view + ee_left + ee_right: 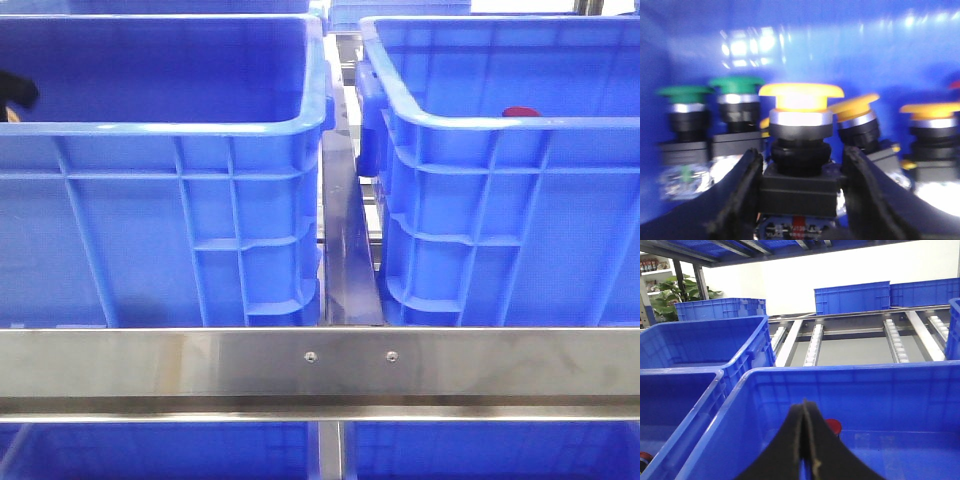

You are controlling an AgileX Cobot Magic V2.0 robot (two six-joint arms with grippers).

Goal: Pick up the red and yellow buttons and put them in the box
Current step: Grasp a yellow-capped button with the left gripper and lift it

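Observation:
In the left wrist view a yellow button (801, 91) with a silver collar and a black square base stands among others inside a blue crate. My left gripper (802, 156) is shut on that black base, one finger (742, 190) pressed against each side. The view is blurred. The box (500, 130) is the right-hand blue crate, and a red button (520, 112) shows just over its near rim. My right gripper (804, 406) hangs shut and empty above the box (840, 372), with the red button (833, 426) on the floor partly behind its fingers.
The left blue crate (160, 130) holds more yellow buttons (930, 109) and green buttons (735, 84); a black part of my left arm (15, 92) shows inside it. A steel rail (320, 360) crosses in front. More blue crates (852, 297) stand on the roller rack behind.

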